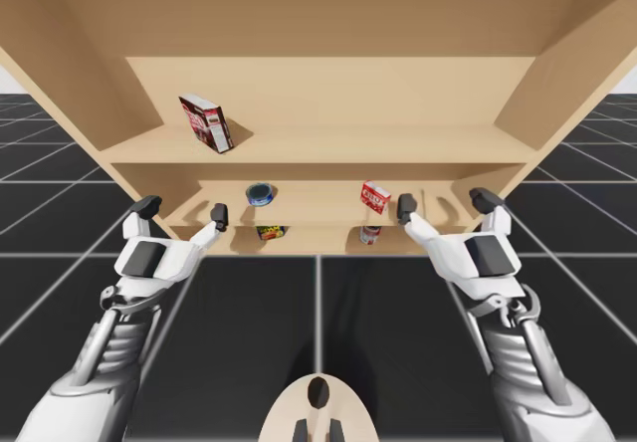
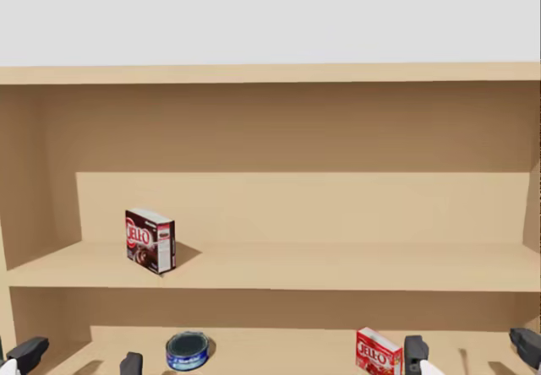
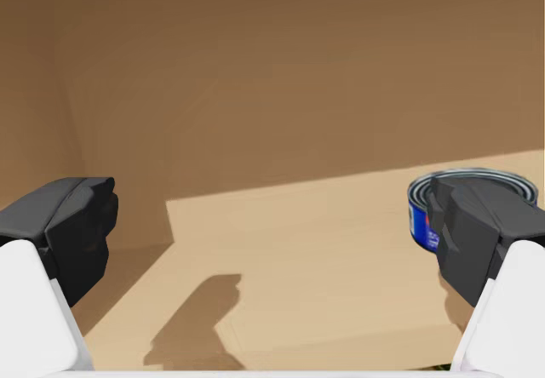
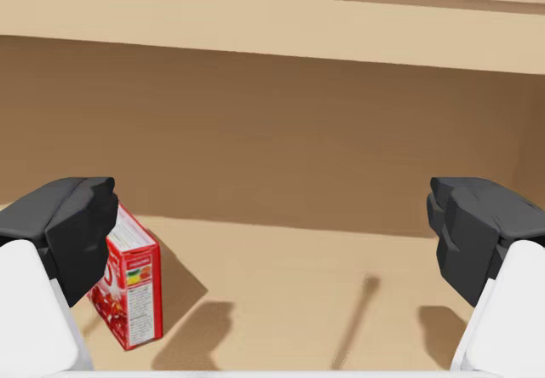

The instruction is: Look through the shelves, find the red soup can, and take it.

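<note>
A small red and white can (image 1: 369,233) stands on the lowest shelf in the high view, below a red box (image 1: 374,197). My right gripper (image 1: 446,204) hangs open in front of the middle shelf, just right of that box. In the right wrist view the red box (image 4: 128,289) stands ahead of the gripper (image 4: 272,233), beside one of its fingers. My left gripper (image 1: 183,210) is open at the same height, left of a flat blue can (image 1: 261,194). That blue can (image 3: 468,176) shows partly behind one finger of the left gripper (image 3: 272,233).
A dark red box (image 2: 150,240) stands on the upper shelf (image 2: 338,269), at its left. A yellow and dark can (image 1: 271,232) sits on the lowest shelf under the blue can (image 2: 188,350). The shelf unit's side walls (image 1: 60,74) flare outward.
</note>
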{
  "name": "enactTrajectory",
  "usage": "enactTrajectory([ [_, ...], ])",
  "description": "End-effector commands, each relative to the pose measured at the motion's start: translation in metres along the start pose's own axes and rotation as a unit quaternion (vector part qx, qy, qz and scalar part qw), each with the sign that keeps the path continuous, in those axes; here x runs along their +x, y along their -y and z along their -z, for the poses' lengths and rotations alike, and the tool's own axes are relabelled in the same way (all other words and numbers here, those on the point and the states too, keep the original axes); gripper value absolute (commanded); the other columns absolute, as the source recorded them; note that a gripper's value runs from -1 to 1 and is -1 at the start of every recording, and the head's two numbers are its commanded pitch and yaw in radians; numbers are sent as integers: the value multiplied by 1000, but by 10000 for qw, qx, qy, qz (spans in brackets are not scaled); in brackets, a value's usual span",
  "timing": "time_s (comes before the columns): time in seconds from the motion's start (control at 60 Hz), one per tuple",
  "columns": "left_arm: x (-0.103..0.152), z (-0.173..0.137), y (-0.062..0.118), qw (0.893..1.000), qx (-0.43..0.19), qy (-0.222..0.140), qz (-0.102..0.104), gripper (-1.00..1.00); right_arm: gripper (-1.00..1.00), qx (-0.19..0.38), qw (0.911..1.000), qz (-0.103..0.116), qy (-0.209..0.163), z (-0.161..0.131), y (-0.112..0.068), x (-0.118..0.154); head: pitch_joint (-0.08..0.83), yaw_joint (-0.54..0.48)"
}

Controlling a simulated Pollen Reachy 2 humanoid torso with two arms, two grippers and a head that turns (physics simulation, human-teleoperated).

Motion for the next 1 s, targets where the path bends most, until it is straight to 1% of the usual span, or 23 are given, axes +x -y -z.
enactTrajectory([
  [0.017, -1, 0, 0, 10000, 6, -8, 18, -1000, -1000, -147, 9999, 43, 55, -3, -3, 0, 7, 32],
  [0.033, -1, 0, 0, 10000, 7, -7, 20, -1000, -1000, -151, 9999, 38, 70, -4, -3, 1, 9, 31],
  [0.067, -1, 0, 0, 10000, 10, -5, 19, -1000, -1000, -27, 9999, 107, 87, -4, -4, 3, 19, 31],
  [0.1, -1, 0, 0, 10000, 10, -4, 18, -1000, -1000, -22, 9998, 134, 110, -4, -4, 4, 34, 31],
  [0.133, 0, 0, 0, 10000, 9, -5, 17, -1000, -1000, -58, 9999, 128, 82, -4, -4, 4, 54, 31],
  [0.167, -1, 0, 1, 10000, 6, -9, 18, -1000, -1000, -49, 9998, 201, 13, -3, -3, 3, 77, 31],
  [0.233, -1, -1, 1, 10000, 1, -12, 26, -1000, -1000, -71, 9998, 158, 5, -2, -3, 2, 124, 33],
  [0.3, -1, -1, 1, 10000, 1, -9, 30, -1000, -1000, -99, 9998, 163, 22, -2, -4, 2, 177, 35],
  [0.35, -1, -1, 1, 10000, 0, -3, 35, -1000, -1000, -150, 9998, 138, 40, -2, -4, 1, 220, 34],
  [0.367, -1, 0, 0, 10000, 1, 5, 34, -1000, -1000, -140, 9998, 140, 35, -2, -4, 1, 247, 32],
  [0.4, -1, 0, 0, 10000, 2, 9, 34, -1000, -1000, -161, 9998, 128, 43, -1, -4, 1, 264, 31],
  [0.433, -1, 0, 0, 10000, 3, 19, 41, -1000, -1000, -134, 9998, 111, 13, -1, -4, 0, 298, 24],
  [0.483, -1, -1, 0, 10000, 5, 30, 52, -1000, -1000, -144, 9998, 106, 8, -1, -5, -1, 325, 18],
  [0.5, -1, -1, 0, 10000, 6, 32, 56, -1000, -1000, -122, 9999, 114, -15, 0, -5, -2, 350, 11],
  [0.533, -1, 0, 0, 10000, 9, 32, 60, -1000, -1000, -133, 9999, 108, -16, 0, -5, -2, 364, 6],
  [0.55, -1, 0, 0, 10000, 13, 32, 70, -1000, -1000, -117, 9999, 97, -28, 0, -5, -2, 389, -4],
  [0.6, -1, 0, 0, 10000, 17, 33, 75, -1000, -1000, -117, 9999, 107, -40, 0, -6, -3, 412, -14],
  [0.617, -1, 0, 0, 10000, 12, 36, 70, -1000, -1000, -120, 9999, 103, -44, 0, -6, -3, 435, -25],
  [0.683, 0, 0, 0, 10000, 9, 46, 60, -1000, -1000, -126, 9999, 66, -45, 0, -6, -3, 473, -48],
  [0.817, 0, -1, 0, 10000, -2, 65, 41, -1000, -1000, -121, 9999, 74, -46, 0, -6, -3, 538, -113],
  [0.883, 1, -1, 0, 10000, -7, 75, 28, -1000, -1000, -117, 9999, 63, -39, 1, -6, -2, 561, -148],
  [0.9, 1, -1, 0, 10000, -12, 78, 16, -1000, -1000, -116, 9999, 60, -35, 1, -6, -2, 572, -170],
  [1.0, 2, -2, 1, 9999, -23, 98, -6, -1000, -1000, -108, 9999, 63, -53, 1, -6, -3, 585, -212],
])
